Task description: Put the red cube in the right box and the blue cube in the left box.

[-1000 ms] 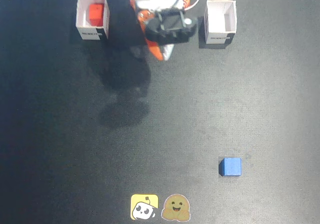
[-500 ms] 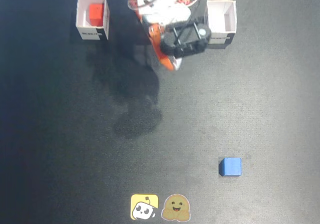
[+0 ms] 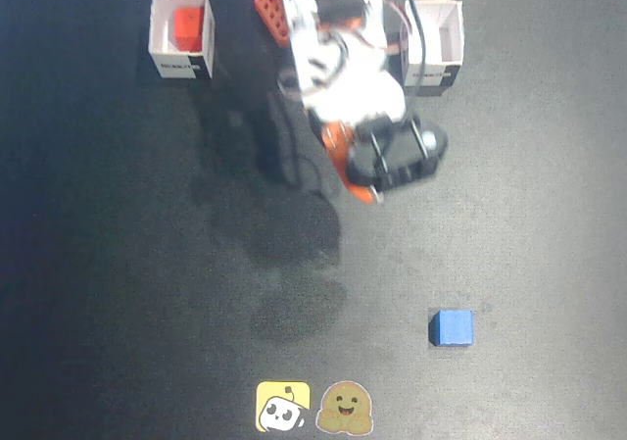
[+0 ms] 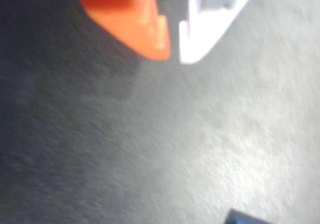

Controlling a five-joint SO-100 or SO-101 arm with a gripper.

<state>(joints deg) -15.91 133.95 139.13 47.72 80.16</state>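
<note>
**Below the gripper: blue cube waiting, red cube boxed**

Nearest the tool, in the wrist view, the gripper (image 4: 175, 52) showed an orange finger and a white finger almost touching, nothing between them; jaws read as closed and empty. Blue cube (image 4: 245, 218) appeared only as a corner at the bottom edge, well apart from the fingertips. In the fixed view the gripper (image 3: 367, 190) hung over bare mat, with the blue cube (image 3: 452, 327) lower and to the right of it. Judged: reach must go that way, jaws opening first. Farther off, the red cube (image 3: 187, 28) sat inside the upper-left box (image 3: 179, 65); the upper-right box (image 3: 436, 73) looked empty.
</note>
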